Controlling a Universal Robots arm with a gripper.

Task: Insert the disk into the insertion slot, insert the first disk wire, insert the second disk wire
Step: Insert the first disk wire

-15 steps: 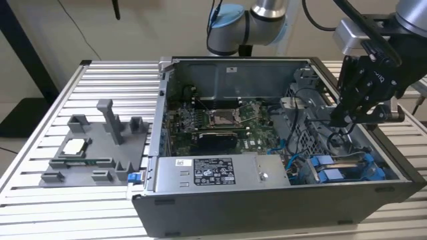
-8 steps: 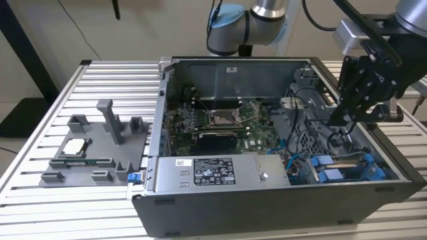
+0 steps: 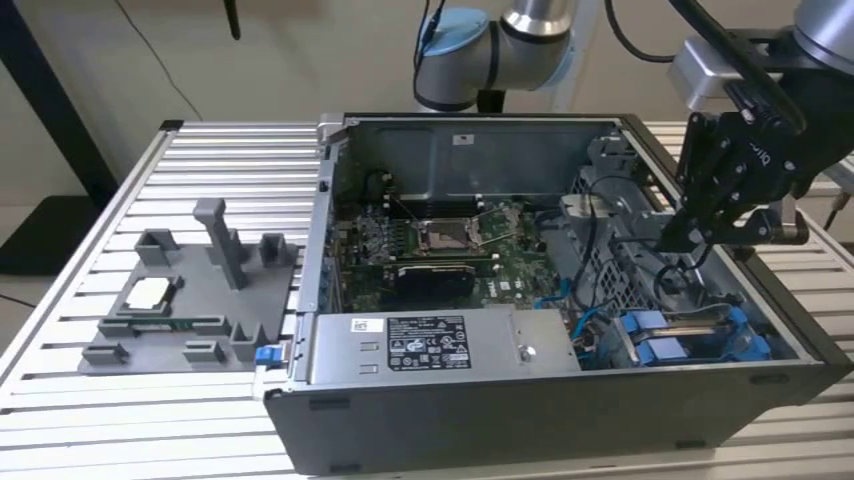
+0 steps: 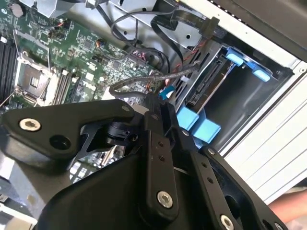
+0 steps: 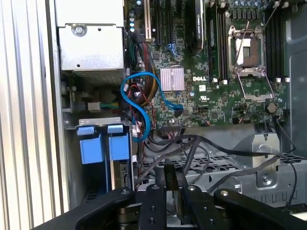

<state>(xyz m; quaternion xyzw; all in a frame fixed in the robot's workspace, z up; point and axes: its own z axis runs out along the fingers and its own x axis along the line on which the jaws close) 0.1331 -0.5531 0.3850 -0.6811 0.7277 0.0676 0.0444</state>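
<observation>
- One robot arm (image 3: 534,20) reaches over the desk (image 3: 80,250), a slatted metal surface, and carries one black hand (image 3: 674,240).
- One open computer case (image 3: 534,420) lies on the desk toward the exterior view's right edge. One grey plastic fixture (image 3: 187,300) lies toward the exterior view's left edge.
- Inside the case are one green motherboard (image 3: 400,240), one grey power-supply box (image 3: 427,345) and one perforated metal cage (image 5: 230,163).
- One disk (image 3: 663,350) stands on edge in the insertion slot (image 4: 249,100), in the case corner nearest the desk's front edge on the exterior view's right.
- In the second wrist view the disk's dark connector edge (image 4: 207,85) shows between blue carrier tabs (image 4: 206,129), four of them counted there. The first wrist view shows two tabs (image 5: 91,148) side by side.
- The hand (image 5: 171,167) hovers above the cage, higher than the disk and farther from the desk's front edge. It is apart from the disk and does not touch it.
- Its fingers (image 4: 156,143) are drawn together with no gap visible. It cannot be told whether anything thin is pinched between them.
- Several black wires (image 5: 201,143) loop across the cage just beside the fingertips. One blue cable (image 5: 144,96) curls over the motherboard near the slot.
- The power-supply box bears one white sticker (image 3: 427,342) with dark print.
</observation>
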